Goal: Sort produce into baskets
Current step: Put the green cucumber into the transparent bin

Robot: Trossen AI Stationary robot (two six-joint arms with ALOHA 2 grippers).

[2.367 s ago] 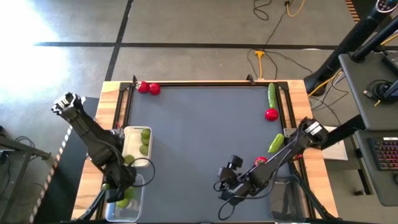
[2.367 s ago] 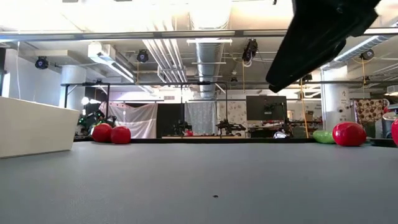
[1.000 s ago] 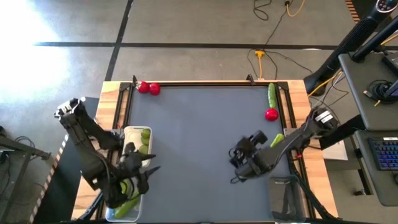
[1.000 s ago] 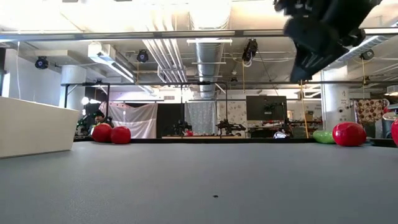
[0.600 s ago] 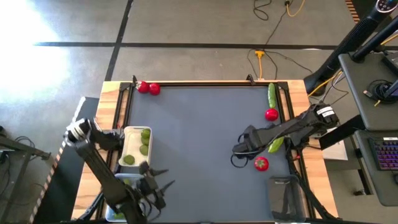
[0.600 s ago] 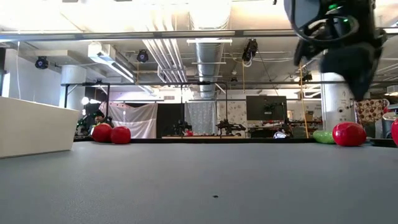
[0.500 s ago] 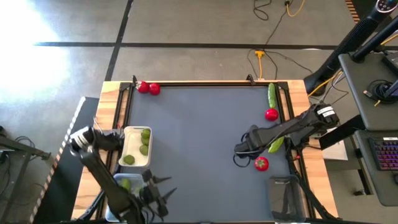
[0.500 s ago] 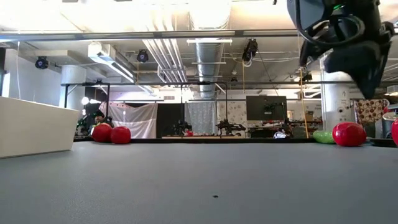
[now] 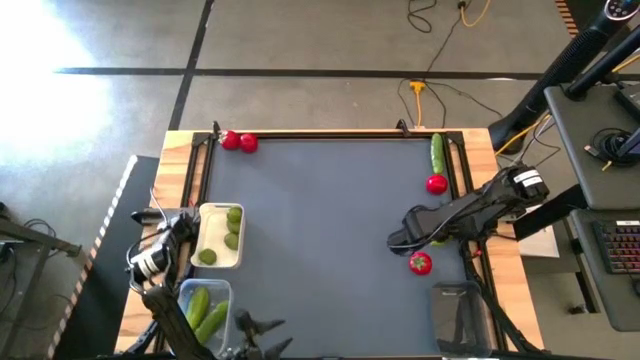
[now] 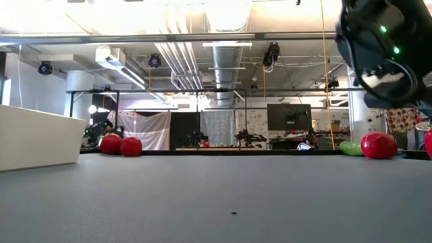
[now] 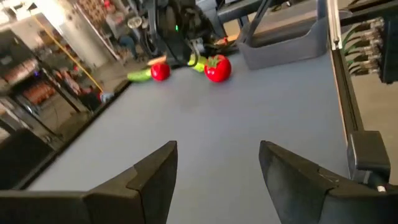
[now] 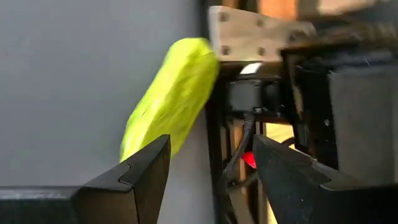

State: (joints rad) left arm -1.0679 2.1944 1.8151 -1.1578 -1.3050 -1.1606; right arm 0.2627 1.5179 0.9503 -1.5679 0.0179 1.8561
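The right gripper [image 12: 205, 180] hangs spread over the table's right side, aimed at a yellow-green cucumber [image 12: 168, 99] lying against the right edge rail [image 9: 462, 190], with a red tomato [image 9: 420, 263] just beside it. The left gripper [image 11: 217, 180], fingers apart and empty, is raised at the near-left corner next to the clear tub [image 9: 205, 310] holding two cucumbers and the white tray [image 9: 216, 262] of limes. The wide grey middle of the mat [image 9: 320, 230] lies open (two red pieces [image 9: 239, 142] sit at the far-left corner).

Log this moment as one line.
right tool open over long light-green cucumber at mat's right edge | left tool open, empty, near edge | red round tomato loose
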